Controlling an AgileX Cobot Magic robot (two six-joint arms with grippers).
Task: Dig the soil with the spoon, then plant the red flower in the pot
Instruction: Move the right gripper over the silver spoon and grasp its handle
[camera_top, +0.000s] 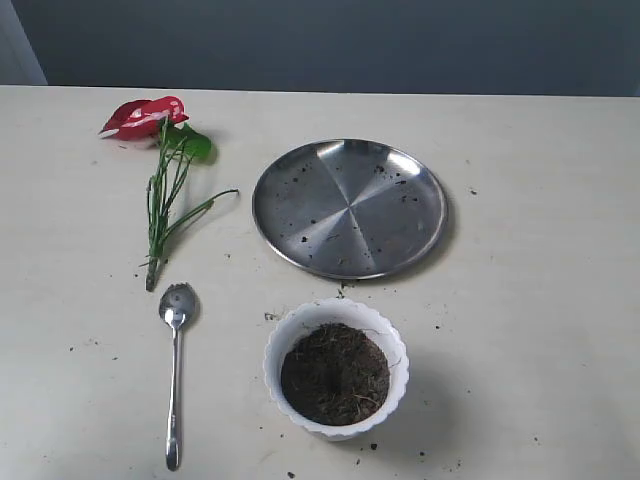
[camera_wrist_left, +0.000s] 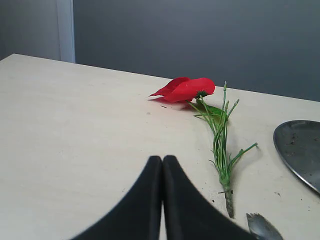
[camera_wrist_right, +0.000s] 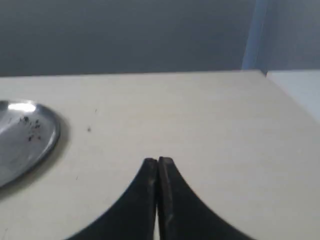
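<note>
**Colours on a pale cream tabletop**

Artificial red flower (camera_top: 148, 116) with glossy red spathes streaked with pale highlights, a green leaf and thin green stems. Slim shiny silver metal spoon (camera_top: 174, 380). Round steel plate (camera_top: 349, 207), silver-grey with a radiating sheen and dark flecks. Small white fluted pot (camera_top: 274, 368). Dark brown fibrous soil (camera_top: 334, 373). Cream table (camera_top: 540, 300), faintly speckled. Grey-blue wall (camera_top: 400, 40).
</note>
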